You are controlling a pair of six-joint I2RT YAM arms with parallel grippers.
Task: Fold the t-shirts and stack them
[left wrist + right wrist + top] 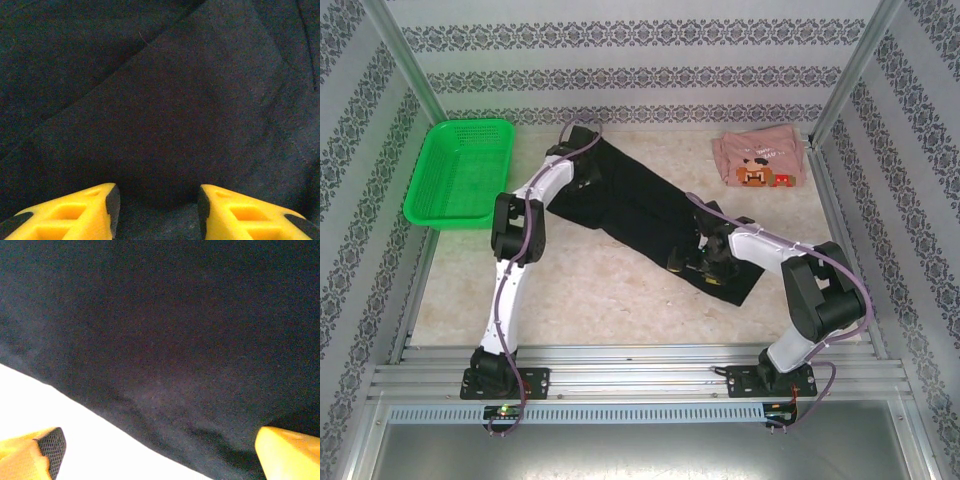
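The big black t-shirt (640, 205) lies spread out in the middle, slanting from far left to near right, a bit wrinkly. The small pink t-shirt (760, 160) sits folded far right, its cartoon picture facing up.

top: overhead, whole table (600, 300) | wrists: close above shared black tee (640, 205)

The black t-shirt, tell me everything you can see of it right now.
The black t-shirt is plain, soft dark cloth, lying rumpled in a diagonal band across the middle of the table, far left to near right. A fold line shows in the left wrist view. The left gripper is down on its far end; the right gripper, jaws wide, is at its near edge.
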